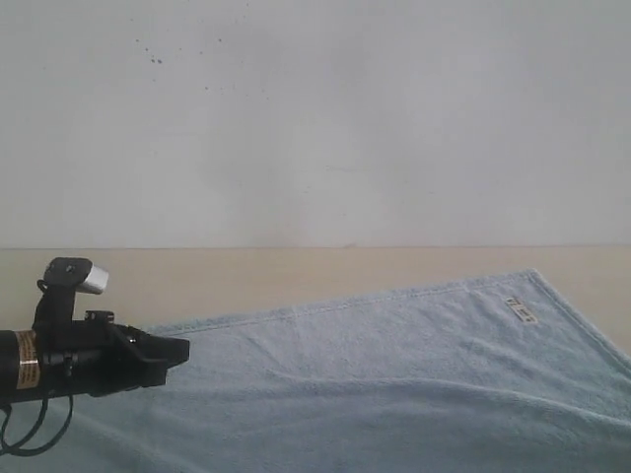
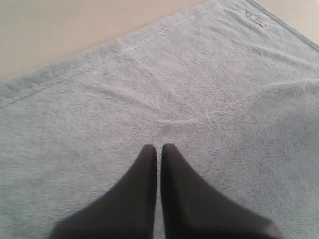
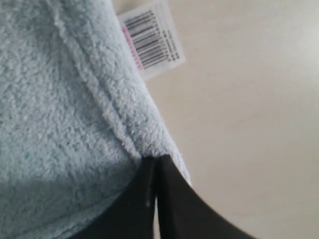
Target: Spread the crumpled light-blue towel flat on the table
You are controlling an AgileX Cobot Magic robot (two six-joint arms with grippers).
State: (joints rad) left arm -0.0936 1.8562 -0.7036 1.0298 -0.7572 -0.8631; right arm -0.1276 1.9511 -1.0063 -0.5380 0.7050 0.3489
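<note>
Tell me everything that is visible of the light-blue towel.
The towel is a pale light-blue, fluffy terry rectangle with hemmed edges. It lies mostly spread on the beige table, with soft wrinkles. A white label sits near its far right corner; a barcode tag sticks out at one edge. The right gripper, jaws shut, meets its hem; the left gripper, jaws shut, is over it.

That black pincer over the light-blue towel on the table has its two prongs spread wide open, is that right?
Not quite. The left gripper is over the towel, and the towel does lie on the table, but its jaws are closed together with only a thin slit between them. The left wrist view shows this.
</note>
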